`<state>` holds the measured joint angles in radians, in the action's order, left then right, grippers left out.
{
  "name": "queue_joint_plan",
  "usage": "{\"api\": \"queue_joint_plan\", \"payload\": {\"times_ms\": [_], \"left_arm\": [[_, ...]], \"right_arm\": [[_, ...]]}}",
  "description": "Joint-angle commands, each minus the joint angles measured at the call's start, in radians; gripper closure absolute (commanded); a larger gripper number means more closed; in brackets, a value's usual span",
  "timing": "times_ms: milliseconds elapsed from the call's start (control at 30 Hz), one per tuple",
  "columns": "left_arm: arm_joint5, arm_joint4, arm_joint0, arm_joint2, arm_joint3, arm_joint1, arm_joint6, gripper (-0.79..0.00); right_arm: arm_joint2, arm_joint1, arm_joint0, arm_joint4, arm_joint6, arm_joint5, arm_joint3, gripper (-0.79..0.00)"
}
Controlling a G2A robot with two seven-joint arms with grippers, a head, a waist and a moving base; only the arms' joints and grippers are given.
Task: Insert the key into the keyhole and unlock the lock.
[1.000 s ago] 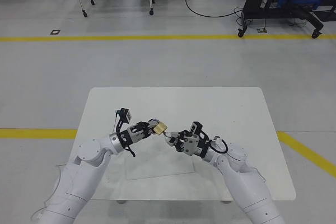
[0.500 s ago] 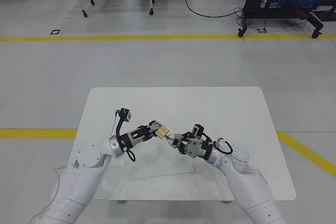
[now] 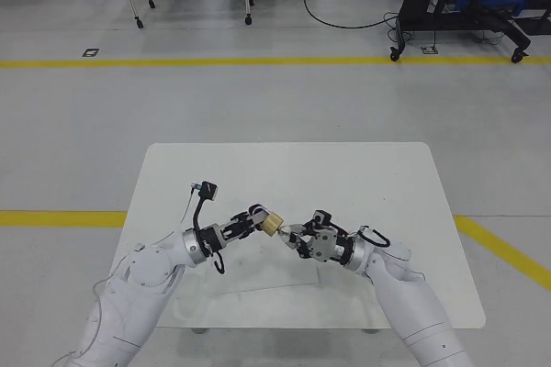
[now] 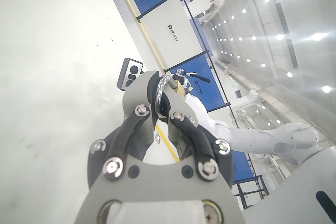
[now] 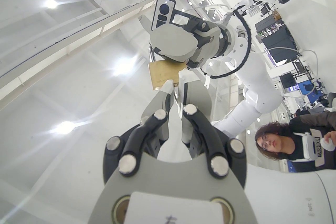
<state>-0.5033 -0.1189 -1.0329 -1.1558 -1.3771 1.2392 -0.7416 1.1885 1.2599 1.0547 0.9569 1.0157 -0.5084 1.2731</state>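
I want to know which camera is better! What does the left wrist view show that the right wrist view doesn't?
Only the left wrist view shows the padlock's silver shackle pinched in the left hand, and the white table. Only the right wrist view shows the padlock's flat brass face and the right hand, fingers closed, at its edge. Both show the padlock held by the left hand.

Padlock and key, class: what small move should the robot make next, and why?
Probably open the right gripper and ease it back a touch from the padlock. The left gripper holds the padlock by its shackle, and the right gripper's tips are right at the brass body. Whether the key has entered cannot be told.
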Motion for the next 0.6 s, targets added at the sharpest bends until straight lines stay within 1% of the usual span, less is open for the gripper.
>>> {"api": "queue_joint_plan", "payload": {"times_ms": [0, 100, 200, 400, 433, 467, 500, 567], "left_arm": [[-0.017, 0.007, -0.006, -0.005, -0.006, -0.001, 0.019, 0.0], [-0.044, 0.041, -0.016, -0.009, -0.018, -0.003, 0.042, 0.0], [-0.048, 0.065, -0.024, -0.006, -0.027, -0.004, 0.058, 0.0], [-0.033, 0.021, -0.023, -0.01, -0.021, -0.005, 0.05, 0.0], [-0.029, 0.015, -0.023, -0.01, -0.021, -0.005, 0.049, 0.0], [-0.024, 0.008, -0.022, -0.011, -0.019, -0.005, 0.047, 0.0], [-0.016, 0.002, -0.022, -0.01, -0.017, -0.005, 0.044, 0.0], [0.004, -0.01, -0.018, -0.01, -0.013, -0.005, 0.04, 0.0]], "right_arm": [[0.003, -0.003, 0.0, 0.005, 0.015, -0.014, -0.006, 0.0], [0.008, -0.007, -0.001, 0.006, 0.025, -0.029, -0.011, 0.0], [0.012, -0.01, 0.001, 0.009, 0.027, -0.035, -0.014, 0.0], [0.034, -0.018, 0.014, 0.022, 0.032, -0.015, -0.009, 0.0], [0.038, -0.02, 0.018, 0.021, 0.035, -0.01, -0.004, -0.292], [0.044, -0.022, 0.022, 0.019, 0.036, 0.0, 0.002, -0.606], [0.055, -0.024, 0.028, 0.015, 0.034, 0.024, 0.011, -0.785], [0.072, -0.029, 0.043, 0.005, 0.028, 0.055, 0.026, -0.785]]}}
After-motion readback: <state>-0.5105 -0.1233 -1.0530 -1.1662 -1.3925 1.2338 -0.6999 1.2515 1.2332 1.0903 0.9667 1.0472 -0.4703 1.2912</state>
